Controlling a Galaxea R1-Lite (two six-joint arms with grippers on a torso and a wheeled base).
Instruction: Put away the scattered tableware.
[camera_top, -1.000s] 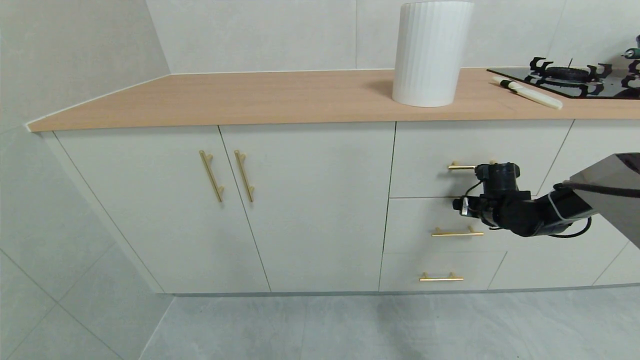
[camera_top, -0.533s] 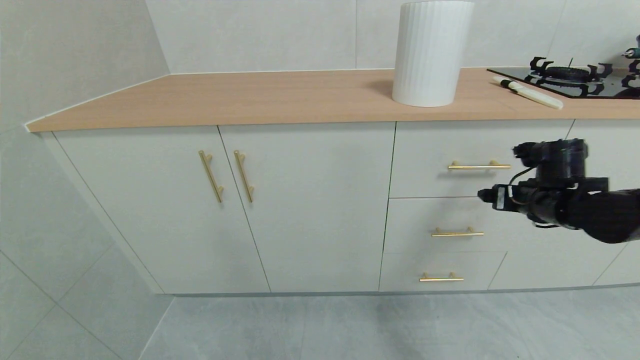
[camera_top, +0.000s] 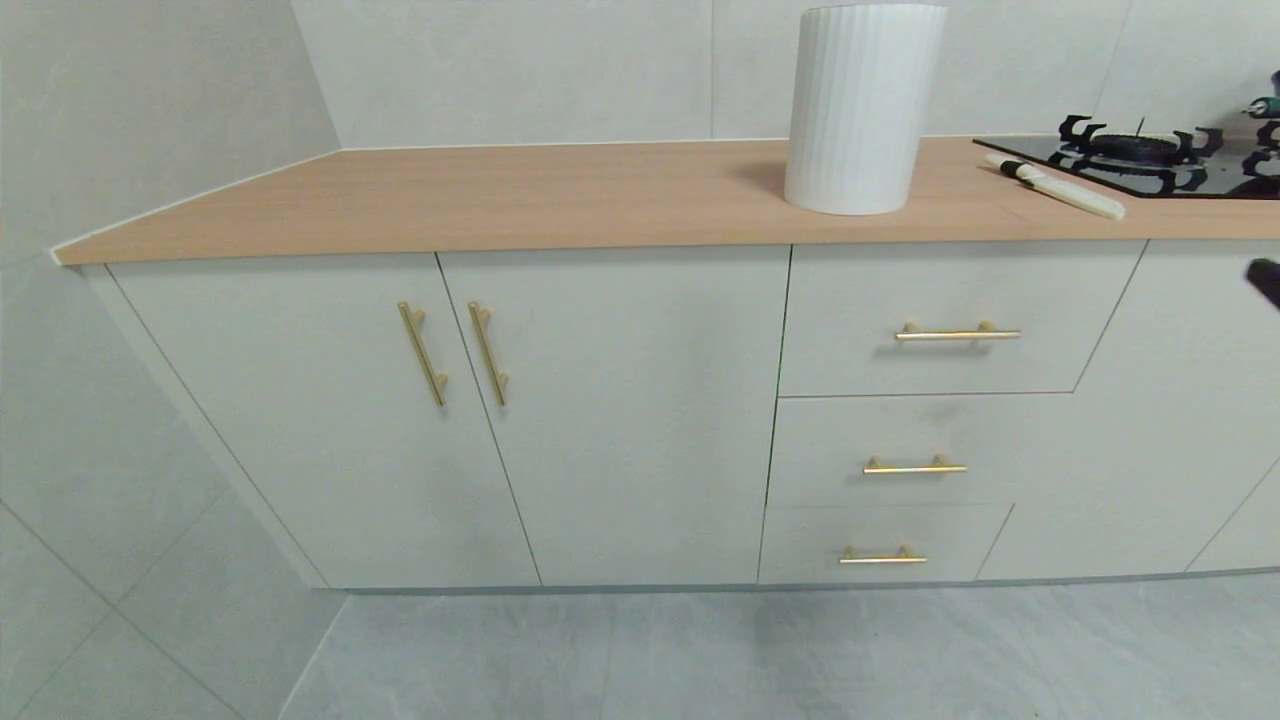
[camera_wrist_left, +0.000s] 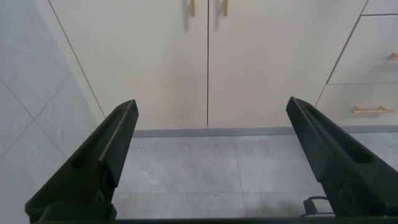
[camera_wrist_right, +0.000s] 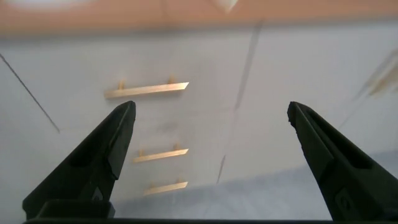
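Looking down from the head view, we see a knife (camera_top: 1055, 186) lying flat on the wooden countertop (camera_top: 500, 200). It is just beside the front corner of the black hob (camera_top: 1150, 165) and near a tall white ribbed container (camera_top: 860, 110) standing upright. Below the countertop are two cabinet doors (camera_top: 620, 420) and three shut drawers (camera_top: 900, 430) with gold handles. A dark sliver of the right arm (camera_top: 1268, 282) shows at the right edge. A second ago that arm stood in front of the top drawer's handle; it has since drawn back to the right. The drawers are shut as before, and the knife has not moved.

From the left wrist view, the left gripper (camera_wrist_left: 211, 107) has its fingers spread wide with nothing between them. It hangs above grey floor tiles (camera_wrist_left: 205, 174) and faces the cabinet doors.

From the right wrist view, the right gripper (camera_wrist_right: 211, 109) is likewise spread wide. It holds nothing, touches nothing, and faces the drawer fronts and their handles.
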